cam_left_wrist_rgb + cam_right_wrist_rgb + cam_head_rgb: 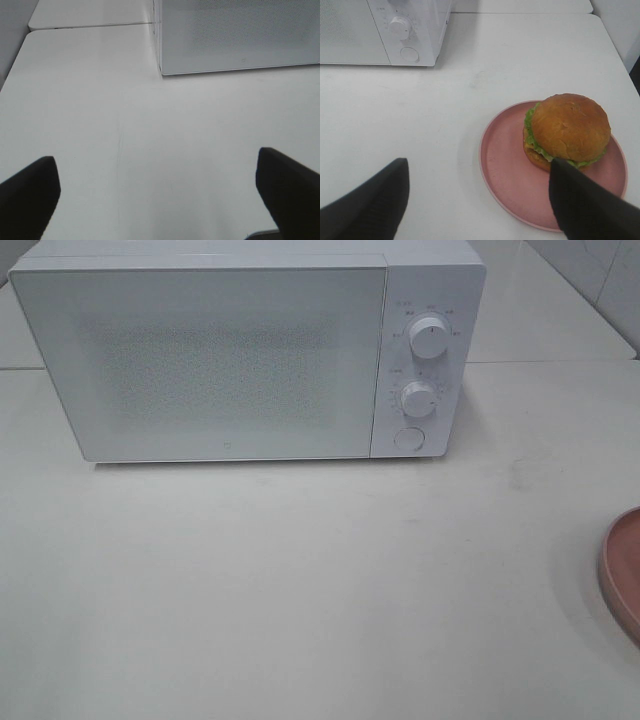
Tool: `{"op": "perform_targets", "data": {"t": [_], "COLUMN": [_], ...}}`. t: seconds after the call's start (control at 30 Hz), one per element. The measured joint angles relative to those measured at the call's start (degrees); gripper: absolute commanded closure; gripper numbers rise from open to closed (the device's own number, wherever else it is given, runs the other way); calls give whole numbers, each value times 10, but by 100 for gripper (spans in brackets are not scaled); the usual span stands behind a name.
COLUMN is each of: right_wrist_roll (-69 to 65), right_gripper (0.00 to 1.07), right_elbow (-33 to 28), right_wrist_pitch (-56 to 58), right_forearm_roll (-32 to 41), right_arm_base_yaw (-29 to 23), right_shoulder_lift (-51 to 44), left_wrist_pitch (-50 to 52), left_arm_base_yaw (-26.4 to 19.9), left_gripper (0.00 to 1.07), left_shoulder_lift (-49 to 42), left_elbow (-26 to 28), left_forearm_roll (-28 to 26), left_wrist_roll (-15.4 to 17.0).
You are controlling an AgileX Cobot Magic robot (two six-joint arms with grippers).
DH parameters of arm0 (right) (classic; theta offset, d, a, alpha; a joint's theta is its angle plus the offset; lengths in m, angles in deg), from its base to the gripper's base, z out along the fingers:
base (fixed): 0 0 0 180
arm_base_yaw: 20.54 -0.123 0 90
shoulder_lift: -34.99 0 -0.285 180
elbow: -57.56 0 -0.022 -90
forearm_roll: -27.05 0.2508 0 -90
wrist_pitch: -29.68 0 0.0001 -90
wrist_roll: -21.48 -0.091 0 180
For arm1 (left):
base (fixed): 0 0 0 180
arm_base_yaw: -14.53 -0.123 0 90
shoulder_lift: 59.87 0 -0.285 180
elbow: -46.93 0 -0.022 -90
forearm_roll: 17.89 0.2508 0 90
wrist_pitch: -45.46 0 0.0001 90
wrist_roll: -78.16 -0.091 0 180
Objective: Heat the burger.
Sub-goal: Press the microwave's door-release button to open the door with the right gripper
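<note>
Microwave (230, 360) stands at the back of the bench (300, 590), door shut. Burger (567, 130) sits on a pink plate (502, 170), well to the right of the oven, likely staged there for the right arm. Right end effector (480, 200) is open and empty, one finger just beside the burger. Left end effector (160, 190) is wide open and empty, facing the oven's left front corner, probably because the door must be opened first.

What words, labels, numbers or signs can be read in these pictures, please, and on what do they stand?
No text is legible.
Marks ringing the upper dial and lower dial of the microwave: too small, blurred.
Small mark low on its front: unreadable.
Burger and plate: none.
</note>
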Motion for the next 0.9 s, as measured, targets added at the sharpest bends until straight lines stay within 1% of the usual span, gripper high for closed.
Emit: {"op": "perform_targets", "data": {"t": [0.7,0.9], "right_wrist_roll": [-1,-8], "right_gripper": [32,32], "right_elbow": [1,16], "right_wrist_pitch": [0,-22], "right_forearm_roll": [2,7], "right_arm_base_yaw": [0,0], "right_shoulder_lift": [0,28], "left_wrist_pitch": [0,0], "left_arm_base_yaw": [0,0], "left_gripper": [7,7], "left_shoulder_lift": [0,0], "left_elbow": [0,0], "left_forearm_roll": [0,0], "left_wrist_roll": [0,0]}}
